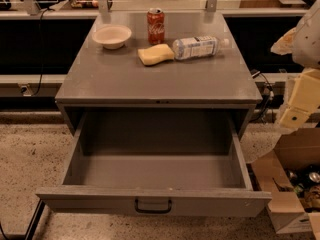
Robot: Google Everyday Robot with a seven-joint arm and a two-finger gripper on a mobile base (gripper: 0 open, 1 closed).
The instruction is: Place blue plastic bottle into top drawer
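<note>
The blue plastic bottle point(197, 47) lies on its side on the grey cabinet top point(150, 79), at the back right, with its white cap pointing right. Its other end is next to a yellow sponge point(155, 54). The top drawer point(150, 201) is pulled out wide toward me and its inside is bare. A dark pull handle point(152, 205) sits at the centre of its front panel. My gripper point(297, 104) hangs at the right edge of the view, beyond the cabinet's right side and apart from the bottle.
A red soda can point(155, 26) stands upright behind the sponge. A white bowl point(112, 36) sits at the back left. An open cardboard box point(292, 184) with clutter stands on the floor to the right of the drawer. A rail and shelves run behind the cabinet.
</note>
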